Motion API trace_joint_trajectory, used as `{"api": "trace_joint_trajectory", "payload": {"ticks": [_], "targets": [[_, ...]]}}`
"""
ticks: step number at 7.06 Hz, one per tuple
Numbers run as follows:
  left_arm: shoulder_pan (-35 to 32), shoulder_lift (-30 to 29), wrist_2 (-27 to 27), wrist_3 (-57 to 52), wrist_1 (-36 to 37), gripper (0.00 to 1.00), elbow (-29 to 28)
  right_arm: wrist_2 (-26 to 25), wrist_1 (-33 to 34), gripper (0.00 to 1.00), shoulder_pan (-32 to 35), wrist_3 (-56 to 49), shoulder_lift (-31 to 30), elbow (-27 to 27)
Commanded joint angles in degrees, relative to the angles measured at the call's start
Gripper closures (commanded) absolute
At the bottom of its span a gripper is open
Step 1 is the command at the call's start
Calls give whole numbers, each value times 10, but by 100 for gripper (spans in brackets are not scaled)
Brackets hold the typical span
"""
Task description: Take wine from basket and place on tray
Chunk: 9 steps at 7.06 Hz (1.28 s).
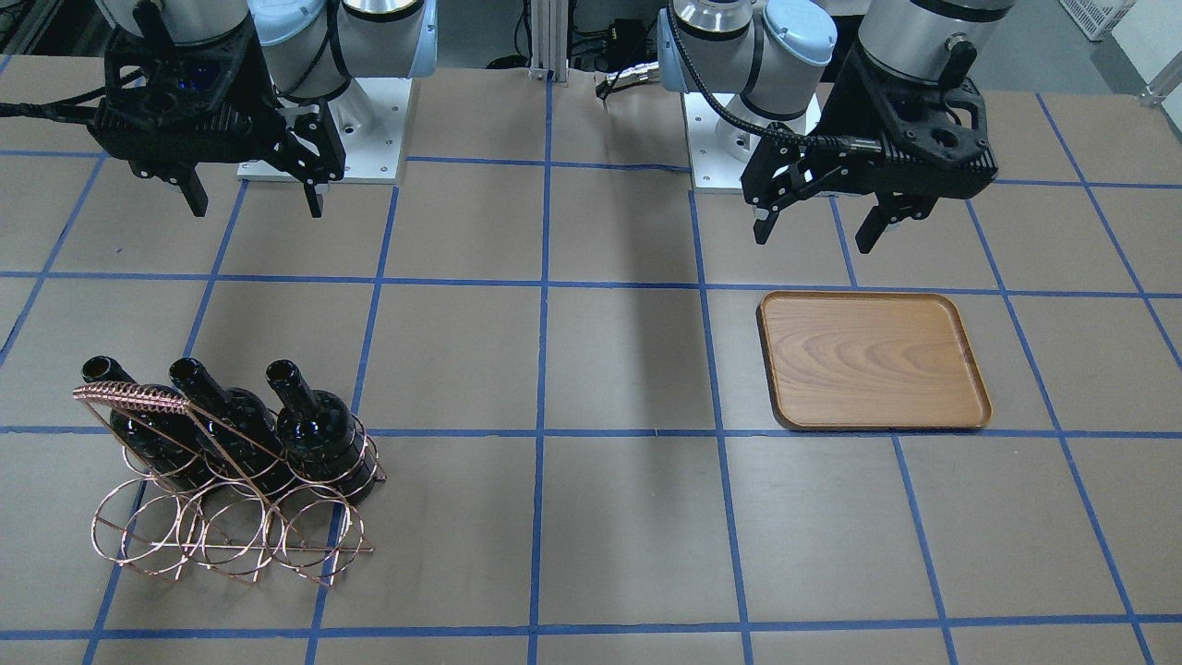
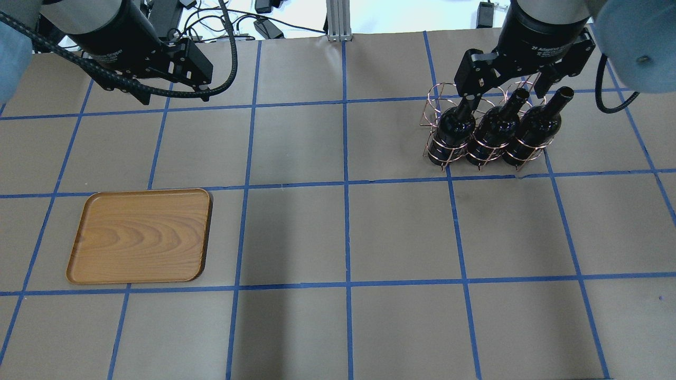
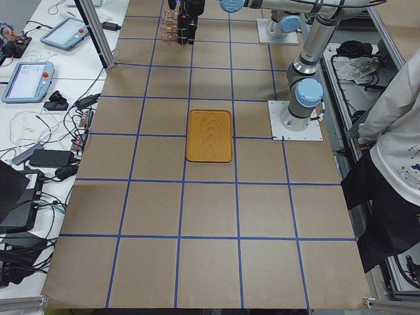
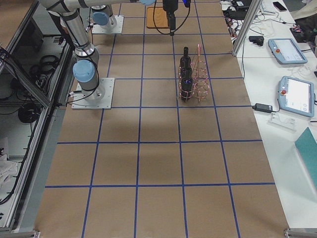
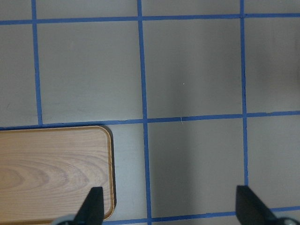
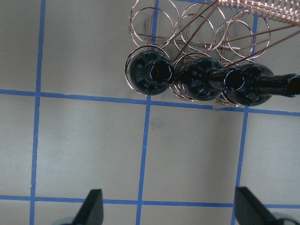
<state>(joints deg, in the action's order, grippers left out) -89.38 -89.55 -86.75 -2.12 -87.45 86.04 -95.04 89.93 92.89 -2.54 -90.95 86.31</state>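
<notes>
Item 1, my left tool (image 1: 813, 238): fingers spread wide, holding nothing, hanging above the table (image 1: 628, 517) just off the tray's edge on the basket's side

Item 2, my right tool (image 1: 257, 208): fingers spread wide too, holding nothing, up in the air on my base's side of the basket, well clear of the bottle tops

Item 3, wine bottles (image 1: 319, 434): three, dark glossy glass, standing neck-up side by side in the basket's row of loops nearest my base

Item 4, basket (image 1: 138, 399): copper wire, coiled handle, standing on the table on my right side

Item 5, tray (image 1: 873, 362): light wood with visible grain, flat on the table on my left side, well apart from the basket
</notes>
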Motion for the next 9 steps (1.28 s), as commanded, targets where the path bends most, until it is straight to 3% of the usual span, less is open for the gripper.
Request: {"api": "trace_joint_trajectory", "payload": {"ticks": [1,3,6,9], "targets": [[0,0,0,0,0,0,0,11,10,0,-36,-49,2,0],[0,2,0,-1,0,0,0,56,32,0,-104,-151,16,1],[0,1,0,-1,0,0,0,53,117,0,-109,-185,89,2],[0,1,0,-1,0,0,0,57,149,12,-109,-186,103,47]]}}
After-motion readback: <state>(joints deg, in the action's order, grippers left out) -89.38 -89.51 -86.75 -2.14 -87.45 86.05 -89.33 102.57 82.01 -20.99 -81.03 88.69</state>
